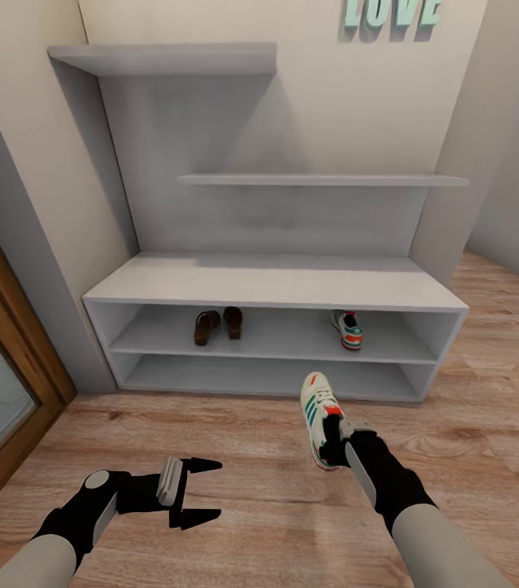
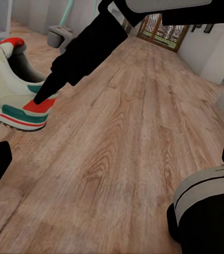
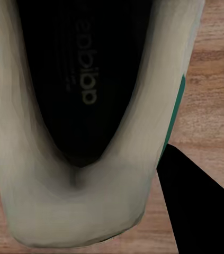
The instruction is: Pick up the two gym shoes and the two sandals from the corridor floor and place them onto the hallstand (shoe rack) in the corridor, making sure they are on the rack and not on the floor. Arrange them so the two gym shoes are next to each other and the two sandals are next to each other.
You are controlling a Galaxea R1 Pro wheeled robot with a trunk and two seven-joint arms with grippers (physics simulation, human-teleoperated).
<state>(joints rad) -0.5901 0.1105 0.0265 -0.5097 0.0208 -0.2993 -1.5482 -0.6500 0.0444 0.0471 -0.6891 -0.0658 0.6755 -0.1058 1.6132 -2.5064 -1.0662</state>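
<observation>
The right gripper (image 1: 334,445) is clamped on the heel of one sneaker (image 1: 320,415), which sits over the wooden floor (image 1: 472,384) in front of the shoe rack (image 1: 275,282), toe pointing toward the rack. The second sneaker (image 1: 347,329) rests on the rack's upper open shelf at the right, and both sandals (image 1: 216,325) lie side by side on the same shelf at the left. The left gripper (image 1: 202,491) hangs low over the floor, fingers spread, holding nothing.
</observation>
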